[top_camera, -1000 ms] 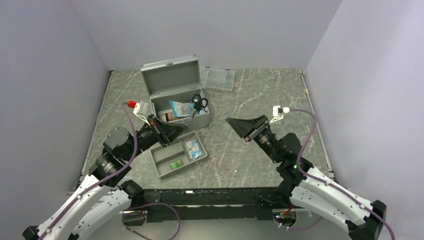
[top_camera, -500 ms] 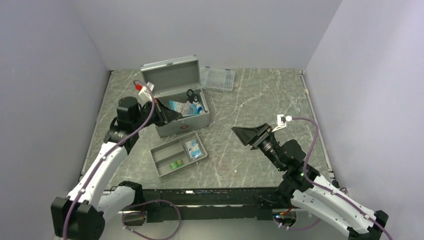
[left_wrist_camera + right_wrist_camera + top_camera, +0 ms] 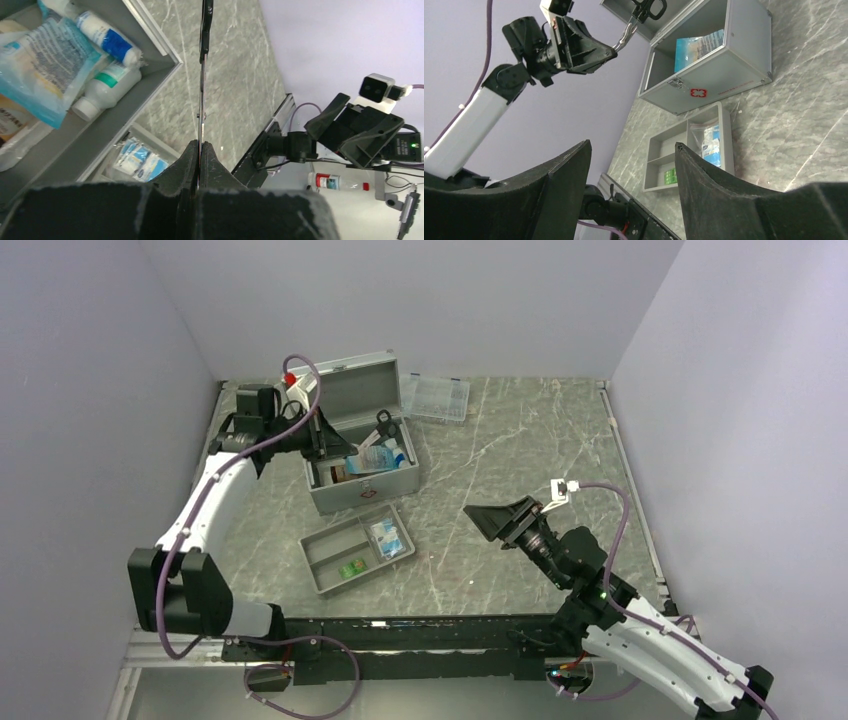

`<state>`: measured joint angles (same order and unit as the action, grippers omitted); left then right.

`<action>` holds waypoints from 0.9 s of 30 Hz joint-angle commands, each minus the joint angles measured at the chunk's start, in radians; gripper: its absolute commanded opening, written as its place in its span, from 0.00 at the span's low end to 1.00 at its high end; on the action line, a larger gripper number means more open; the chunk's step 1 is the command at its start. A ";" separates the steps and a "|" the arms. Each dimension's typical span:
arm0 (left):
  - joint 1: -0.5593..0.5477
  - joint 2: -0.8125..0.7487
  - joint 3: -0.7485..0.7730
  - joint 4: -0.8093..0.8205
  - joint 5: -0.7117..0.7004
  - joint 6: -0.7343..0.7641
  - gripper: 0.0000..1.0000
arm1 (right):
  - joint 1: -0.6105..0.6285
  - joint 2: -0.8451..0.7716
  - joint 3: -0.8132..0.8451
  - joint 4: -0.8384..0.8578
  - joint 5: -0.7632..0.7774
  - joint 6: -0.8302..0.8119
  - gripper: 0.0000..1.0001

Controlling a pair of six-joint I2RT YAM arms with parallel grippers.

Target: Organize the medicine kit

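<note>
The medicine kit (image 3: 366, 489) is a grey metal box with a red mark on its front, standing open at the back left with its lid (image 3: 347, 392) up. It holds a blue packet (image 3: 45, 60), a white bottle (image 3: 105, 90) and a roll with a blue label (image 3: 107, 37). My left gripper (image 3: 325, 443) is shut on the blades of black-handled scissors (image 3: 383, 422) and holds them over the open kit. The blades run straight out from the pads (image 3: 192, 155). My right gripper (image 3: 490, 512) is open and empty above the table's middle right; its view shows the kit (image 3: 719, 75) and scissors (image 3: 640, 14).
A shallow grey divided tray (image 3: 326, 556) lies in front of the kit with blue-and-white sachets (image 3: 387, 537) and a small green pack (image 3: 351, 568). A flat clear compartment case (image 3: 436, 397) lies behind the kit to its right. Purple walls enclose the table.
My left gripper went from in front of the kit into it, closed on the scissors and brought them down and back. My right gripper drew back slightly toward the near edge.
</note>
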<state>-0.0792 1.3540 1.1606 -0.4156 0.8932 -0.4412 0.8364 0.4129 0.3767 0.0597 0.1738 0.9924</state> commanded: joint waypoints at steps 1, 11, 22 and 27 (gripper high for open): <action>0.027 0.051 0.087 -0.148 0.027 0.155 0.00 | 0.001 -0.042 -0.013 -0.001 -0.009 0.009 0.65; 0.033 0.175 0.198 -0.272 -0.121 0.264 0.00 | 0.000 -0.095 -0.033 -0.047 -0.010 0.021 0.66; 0.001 0.264 0.205 -0.276 -0.177 0.283 0.00 | 0.000 -0.092 -0.047 -0.041 -0.020 0.038 0.66; -0.019 0.268 0.207 -0.263 -0.187 0.266 0.02 | 0.000 -0.093 -0.050 -0.042 -0.022 0.040 0.66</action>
<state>-0.0814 1.6333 1.3312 -0.6907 0.7101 -0.1883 0.8364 0.3244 0.3317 -0.0006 0.1722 1.0248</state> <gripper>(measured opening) 0.026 0.656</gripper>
